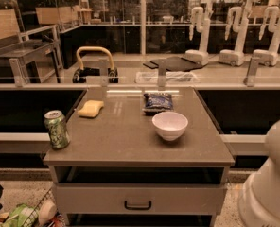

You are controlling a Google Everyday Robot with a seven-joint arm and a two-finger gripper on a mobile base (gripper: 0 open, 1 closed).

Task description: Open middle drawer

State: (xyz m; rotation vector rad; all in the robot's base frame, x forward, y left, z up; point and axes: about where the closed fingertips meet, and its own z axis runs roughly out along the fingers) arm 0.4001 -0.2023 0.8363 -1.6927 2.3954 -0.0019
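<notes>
The middle drawer (178, 198) is a wide grey front low on the cabinet, with a small black curved handle (137, 205) at its centre. It looks shut, flush with the cabinet. Above it is a dark open recess (140, 175) with no front panel. My white rounded arm (268, 183) fills the lower right corner, to the right of the drawer and apart from it. The gripper itself is out of view.
On the cabinet top (126, 141) stand a green soda can (57, 129), a yellow sponge (91, 109), a blue snack bag (158, 101) and a white bowl (170, 125). A wire basket with packets (24, 215) sits on the floor at the lower left. Rails and glass panels run behind.
</notes>
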